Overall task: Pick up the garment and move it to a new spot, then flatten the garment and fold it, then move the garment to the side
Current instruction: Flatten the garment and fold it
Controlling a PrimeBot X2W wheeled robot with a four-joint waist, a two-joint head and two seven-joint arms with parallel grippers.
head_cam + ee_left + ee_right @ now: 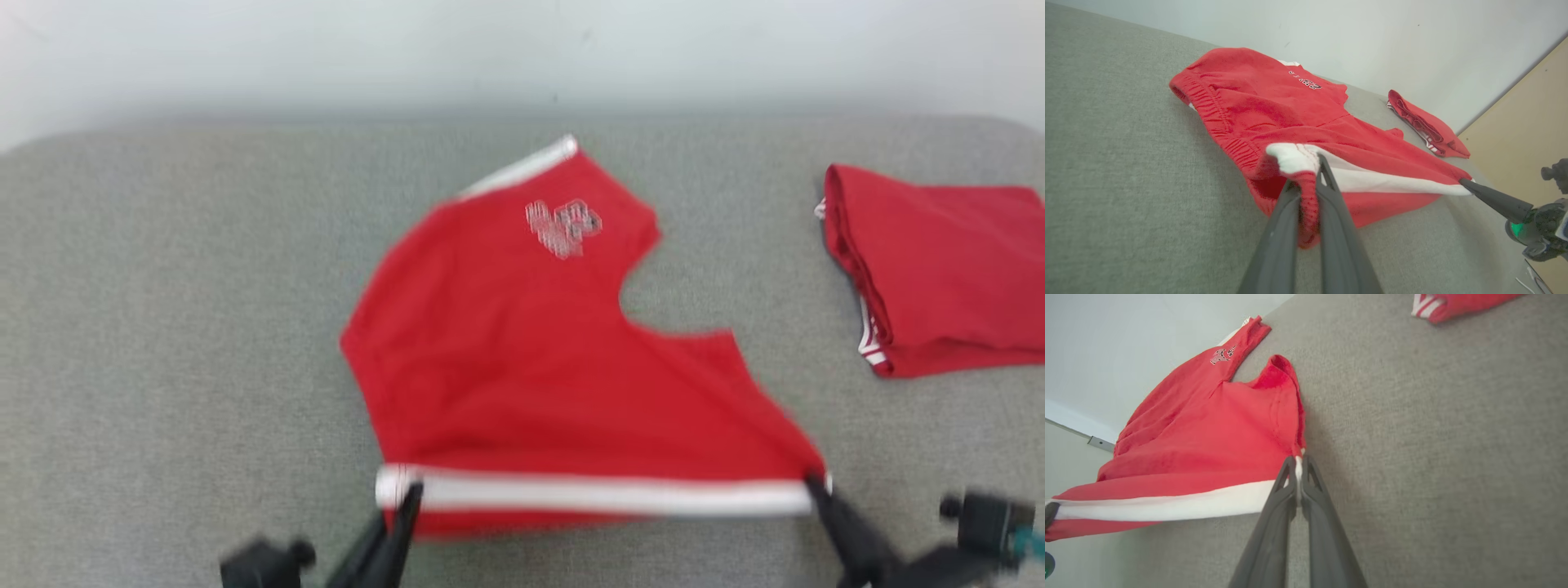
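On the grey table (163,327), the left gripper (411,492) and right gripper (816,483) each pinched an end of the shorts' (522,359) white-striped edge, stretching it taut.

Long tapered dark-grey jaws, black wrist housing (1541,232) with green light (1517,229)

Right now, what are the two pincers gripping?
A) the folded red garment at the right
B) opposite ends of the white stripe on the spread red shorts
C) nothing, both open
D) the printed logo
B: the left pincer and right pincer each pinch one end of the white stripe on the red shorts.
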